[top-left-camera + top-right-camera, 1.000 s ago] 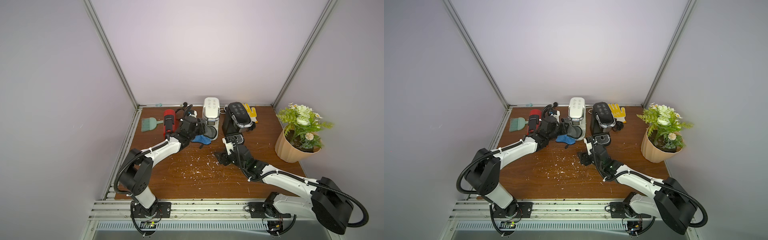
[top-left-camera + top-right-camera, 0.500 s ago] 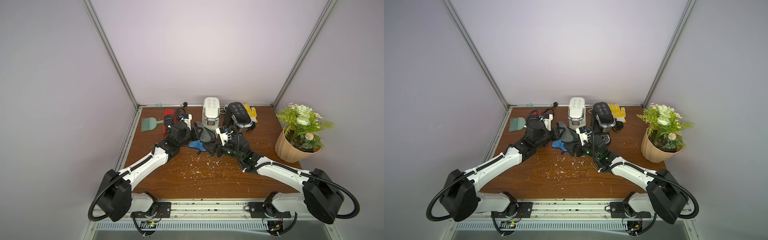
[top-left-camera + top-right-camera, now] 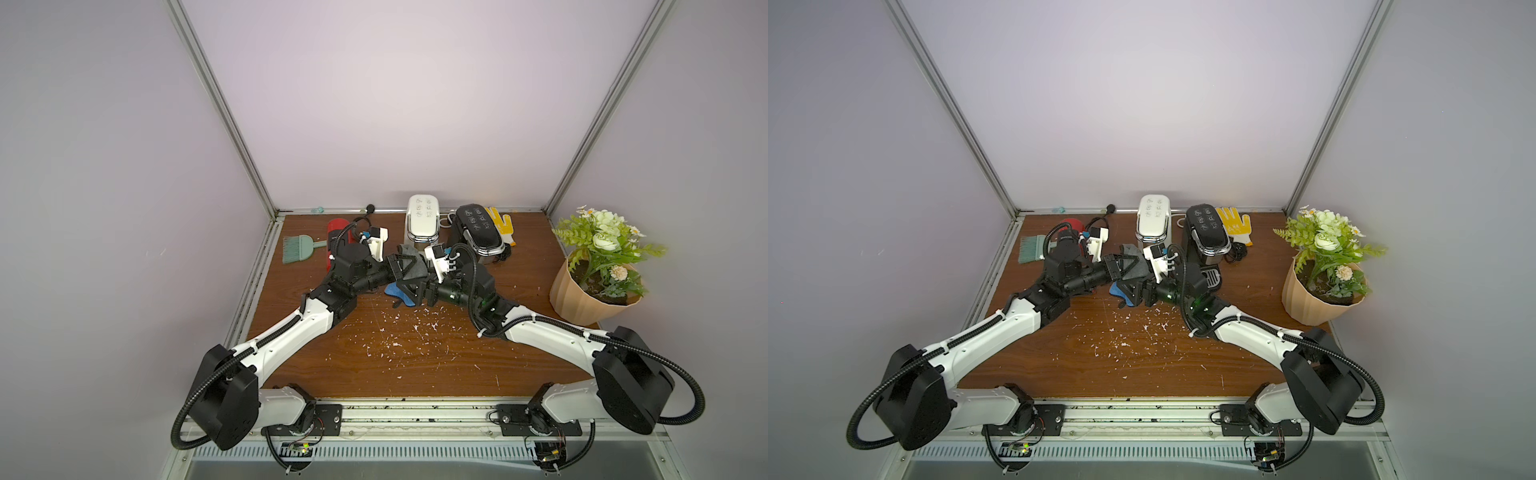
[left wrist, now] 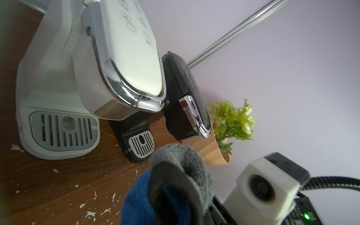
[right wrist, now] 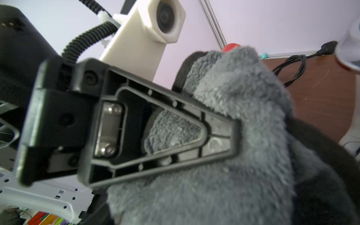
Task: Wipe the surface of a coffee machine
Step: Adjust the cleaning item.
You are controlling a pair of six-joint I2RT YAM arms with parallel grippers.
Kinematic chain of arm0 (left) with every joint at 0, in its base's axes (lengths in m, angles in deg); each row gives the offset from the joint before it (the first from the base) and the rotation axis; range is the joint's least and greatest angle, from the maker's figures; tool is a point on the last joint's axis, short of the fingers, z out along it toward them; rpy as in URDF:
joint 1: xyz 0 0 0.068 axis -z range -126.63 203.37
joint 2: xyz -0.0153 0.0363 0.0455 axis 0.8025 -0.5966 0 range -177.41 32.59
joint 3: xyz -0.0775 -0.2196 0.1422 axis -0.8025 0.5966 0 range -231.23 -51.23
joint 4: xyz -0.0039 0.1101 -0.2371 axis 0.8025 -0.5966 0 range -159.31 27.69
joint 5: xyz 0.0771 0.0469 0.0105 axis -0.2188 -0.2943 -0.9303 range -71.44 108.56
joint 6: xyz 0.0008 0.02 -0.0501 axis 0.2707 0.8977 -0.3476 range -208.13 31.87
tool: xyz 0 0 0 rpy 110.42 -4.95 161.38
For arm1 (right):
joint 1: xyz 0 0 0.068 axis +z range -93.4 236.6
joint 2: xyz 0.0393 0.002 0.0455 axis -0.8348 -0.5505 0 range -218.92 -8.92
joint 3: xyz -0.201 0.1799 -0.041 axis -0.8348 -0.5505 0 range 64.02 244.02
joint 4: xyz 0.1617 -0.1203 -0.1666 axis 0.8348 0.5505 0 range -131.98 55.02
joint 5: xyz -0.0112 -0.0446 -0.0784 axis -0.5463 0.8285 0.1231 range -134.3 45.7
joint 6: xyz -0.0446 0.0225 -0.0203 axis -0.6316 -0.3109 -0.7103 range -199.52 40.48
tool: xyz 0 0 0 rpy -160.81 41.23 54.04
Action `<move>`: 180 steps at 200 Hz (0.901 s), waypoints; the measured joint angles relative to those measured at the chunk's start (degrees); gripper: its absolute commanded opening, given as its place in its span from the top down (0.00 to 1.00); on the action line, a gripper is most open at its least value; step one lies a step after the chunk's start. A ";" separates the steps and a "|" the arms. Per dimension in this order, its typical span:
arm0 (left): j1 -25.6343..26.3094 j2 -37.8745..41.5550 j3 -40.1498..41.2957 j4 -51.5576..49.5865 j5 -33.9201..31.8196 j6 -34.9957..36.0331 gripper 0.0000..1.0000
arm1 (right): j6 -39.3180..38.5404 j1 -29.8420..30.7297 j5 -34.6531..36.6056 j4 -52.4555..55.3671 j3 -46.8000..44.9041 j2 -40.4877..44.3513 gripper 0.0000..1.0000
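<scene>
Centre frame, in both top views, your left gripper point(image 3: 406, 266) is clenched on the grey-and-blue cloth point(image 3: 412, 261). Your right gripper point(image 3: 409, 291) stands spread at the cloth's blue fold. The white coffee machine point(image 3: 423, 218) stands just above. Judged step: cloth handover. Next, close right firmly before left releases.

Cloth point(image 4: 181, 161): grey-and-blue plush, bunched, clamped in the left jaws. White coffee machine point(image 3: 423, 218), black coffee machine point(image 3: 478, 232): upright on the table, side by side, just beyond the jaws.
</scene>
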 measured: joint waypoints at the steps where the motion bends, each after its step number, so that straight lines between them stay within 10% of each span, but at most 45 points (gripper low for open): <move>1: 0.00 0.00 0.00 0.07 0.07 -0.07 1.00 | -0.04 0.00 0.04 -0.07 0.04 -0.07 0.21; 93: 0.00 0.00 -0.44 -0.02 0.87 -0.76 0.97 | -1.97 0.37 0.92 0.37 0.09 0.74 0.91; 150: 0.96 0.00 -5.20 -7.63 -3.19 5.20 0.35 | -3.91 0.26 7.89 7.52 0.11 6.27 1.00; 180: 0.90 0.13 -7.48 -13.81 -8.15 8.39 0.19 | -4.24 -3.69 11.78 10.95 0.17 7.93 1.00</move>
